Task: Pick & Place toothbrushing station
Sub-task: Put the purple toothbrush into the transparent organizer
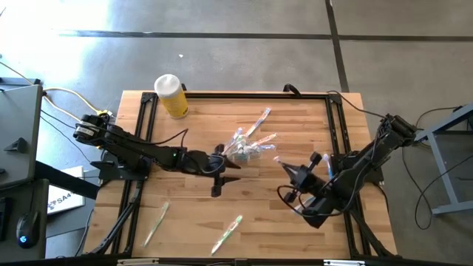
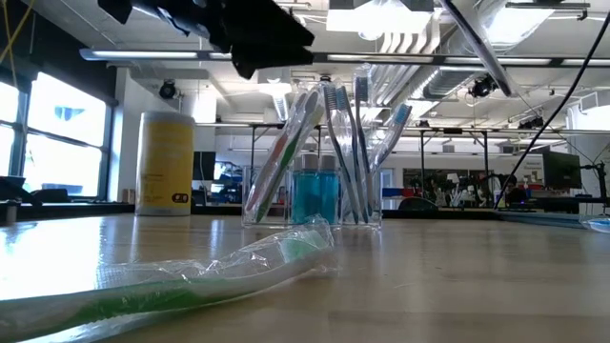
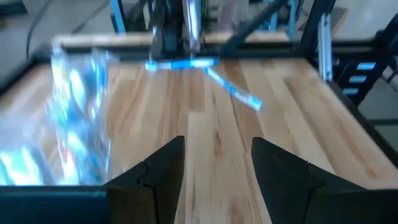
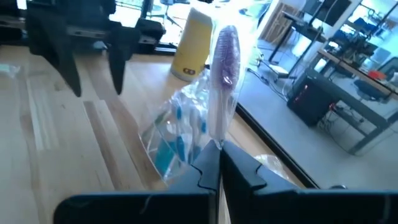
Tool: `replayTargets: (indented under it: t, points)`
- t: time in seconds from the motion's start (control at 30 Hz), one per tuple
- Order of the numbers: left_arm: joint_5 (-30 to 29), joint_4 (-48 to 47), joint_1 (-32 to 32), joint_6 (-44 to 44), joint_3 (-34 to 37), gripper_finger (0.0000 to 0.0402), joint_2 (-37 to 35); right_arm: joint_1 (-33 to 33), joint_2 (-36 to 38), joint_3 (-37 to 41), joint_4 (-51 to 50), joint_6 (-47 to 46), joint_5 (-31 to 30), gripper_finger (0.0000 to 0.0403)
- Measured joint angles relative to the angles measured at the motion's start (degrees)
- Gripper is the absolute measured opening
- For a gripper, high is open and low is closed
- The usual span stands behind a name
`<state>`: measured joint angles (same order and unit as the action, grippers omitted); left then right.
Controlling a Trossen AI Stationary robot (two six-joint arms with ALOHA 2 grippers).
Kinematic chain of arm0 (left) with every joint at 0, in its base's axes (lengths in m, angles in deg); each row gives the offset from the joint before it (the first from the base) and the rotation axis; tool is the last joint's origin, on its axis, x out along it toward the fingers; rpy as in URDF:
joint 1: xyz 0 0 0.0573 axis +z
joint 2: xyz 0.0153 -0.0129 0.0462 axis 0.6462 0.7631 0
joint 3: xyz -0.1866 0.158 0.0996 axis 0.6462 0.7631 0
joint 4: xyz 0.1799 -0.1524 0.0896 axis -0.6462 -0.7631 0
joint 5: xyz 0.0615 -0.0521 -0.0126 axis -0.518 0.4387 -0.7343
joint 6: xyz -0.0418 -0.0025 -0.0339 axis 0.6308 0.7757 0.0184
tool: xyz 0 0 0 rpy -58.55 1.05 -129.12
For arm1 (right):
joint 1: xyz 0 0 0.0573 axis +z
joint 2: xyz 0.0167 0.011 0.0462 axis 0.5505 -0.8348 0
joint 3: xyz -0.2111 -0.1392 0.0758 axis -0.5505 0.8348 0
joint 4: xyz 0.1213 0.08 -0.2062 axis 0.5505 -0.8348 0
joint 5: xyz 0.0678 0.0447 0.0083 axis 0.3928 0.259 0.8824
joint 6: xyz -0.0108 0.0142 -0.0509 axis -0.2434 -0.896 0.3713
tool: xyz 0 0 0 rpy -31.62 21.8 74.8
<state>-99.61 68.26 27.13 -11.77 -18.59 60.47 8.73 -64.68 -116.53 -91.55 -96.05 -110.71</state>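
Container [image 3: 74, 118] blurred, edge-cut; right gripper [image 4: 219, 163] pinching toothbrush [image 4: 222, 81]

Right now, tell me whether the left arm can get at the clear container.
Probably yes. The left pincer hangs open just beside the container, with nothing between them. The right pincer, shut on a wrapped toothbrush, sits off on the other side.

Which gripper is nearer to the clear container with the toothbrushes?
Left. The left gripper, open and empty, is right beside the clear container. The right gripper, shut on a wrapped toothbrush, is farther off.
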Motion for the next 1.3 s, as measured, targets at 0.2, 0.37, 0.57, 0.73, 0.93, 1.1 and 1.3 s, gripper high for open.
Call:
replayTargets:
  t: [0.2, 0.37, 0.57, 0.73, 0.93, 1.1, 1.3]
  points:
    - [0.74, 2.41, 0.00, -0.99, 0.00, 0.0182, 0.00, 0.15, -0.66, 0.00, 4.72, 5.94, -0.71, 0.0003]
    - [0.92, 3.09, 0.00, -0.84, 0.00, 0.0182, 0.00, -1.26, -0.61, 0.00, 10.20, 11.14, -0.53, 0.0003]
    - [1.08, 6.77, 0.00, -0.89, 0.00, 0.0182, 0.00, -3.66, -2.72, 0.00, 23.96, 24.37, 4.29, 0.0003]
    - [3.32, 9.81, -0.01, -3.42, 0.00, 0.0183, 0.00, -6.23, -6.82, -0.02, 40.63, 38.88, 12.91, 0.0003]
    - [3.04, 10.60, -0.92, -3.92, 0.00, 0.0220, 0.00, -8.11, -8.87, 0.02, 51.54, 49.47, 19.17, 0.0003]
    - [3.87, 10.59, -0.85, -3.76, 0.00, 0.0269, 0.00, -11.04, -8.87, 0.02, 54.11, 50.10, 27.59, 0.0002]
    - [6.35, 14.05, -0.93, -3.92, 0.00, 0.0289, 0.00, -13.69, -10.25, 0.00, 54.26, 49.31, 29.84, 0.0002]
